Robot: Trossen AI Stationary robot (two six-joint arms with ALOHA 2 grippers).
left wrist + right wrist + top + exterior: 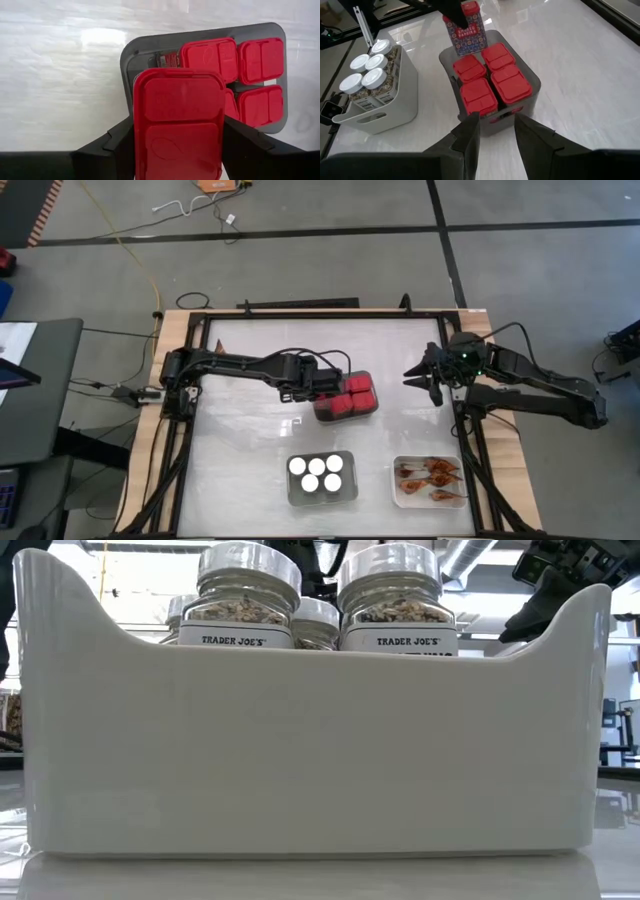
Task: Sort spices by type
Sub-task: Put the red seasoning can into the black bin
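Over grey tray: left tool pinching fifth red spice box, four seated. Jars, packets binned. Right tool spread, empty, idle at worktop edge.

Four red boxy plastic spice containers fill the grey tray; a fifth red container hangs upright above it, five white-lidded clear jars in the white tray.

A: Where is the left arm?

B: It reaches from the desk's left edge toward the middle, and its left end effector has both dark fingers clamped on the sides of a red boxy plastic container.

A: And the right one?

B: The right arm lies folded along the right edge; the right end effector hangs with fingers parted, holding nothing.
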